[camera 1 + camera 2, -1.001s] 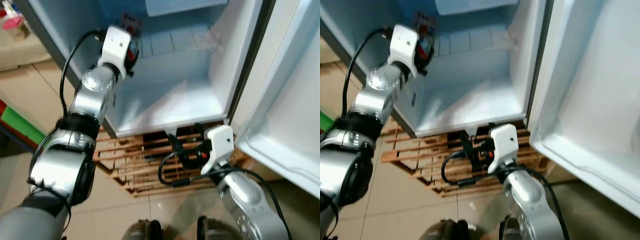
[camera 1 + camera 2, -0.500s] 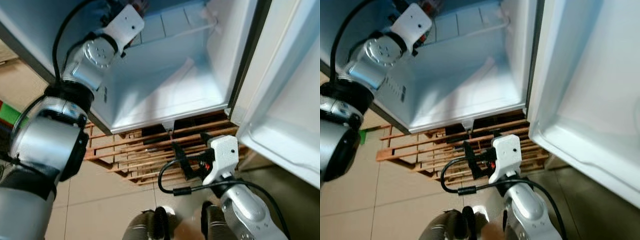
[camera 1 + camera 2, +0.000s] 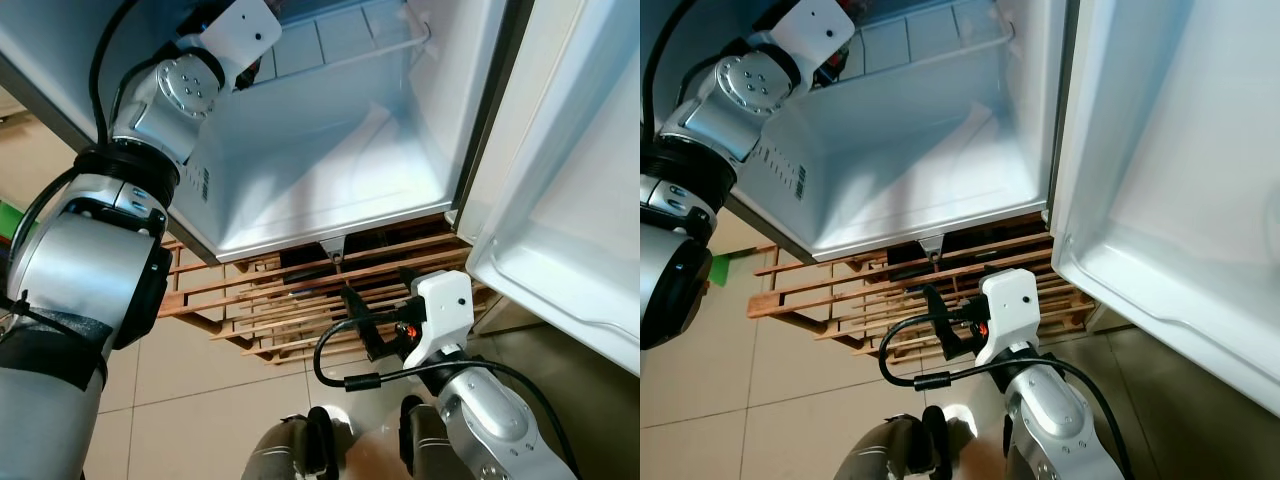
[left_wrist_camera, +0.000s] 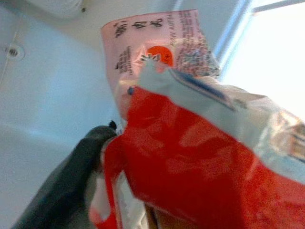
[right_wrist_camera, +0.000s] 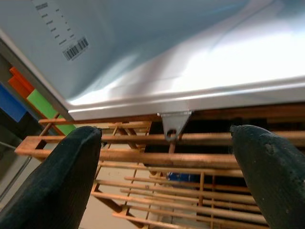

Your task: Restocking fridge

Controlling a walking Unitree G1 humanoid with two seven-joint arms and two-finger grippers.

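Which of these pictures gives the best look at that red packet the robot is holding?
The left wrist view: the red packet looms close there, with a pink printed packet behind it and one black finger of the left tool against it. In the eye views only a red sliver peeks past the wrist inside the fridge.

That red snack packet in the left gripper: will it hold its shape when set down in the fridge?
Probably not. The packet looks like thin crinkled film, so it is likely floppy and light. Its glossy surface may slide on the smooth fridge floor.
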